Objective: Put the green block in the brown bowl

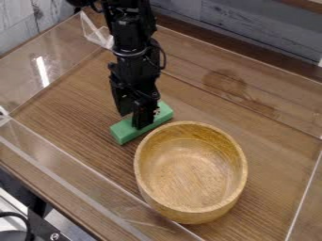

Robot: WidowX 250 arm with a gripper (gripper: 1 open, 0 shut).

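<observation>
The gripper [141, 119] points straight down onto the green block [136, 123], fingers on either side of it and low on the table [239, 94]; whether they're actually squeezing it, I can't tell. Just right of the block sits the brown bowl [191, 171], nearly touching it.

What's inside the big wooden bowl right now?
Nothing shows inside the brown bowl: only bare wood grain. The near inner wall is hidden behind the rim. The green block lies outside on the table, under the gripper, which covers the block's middle.
</observation>
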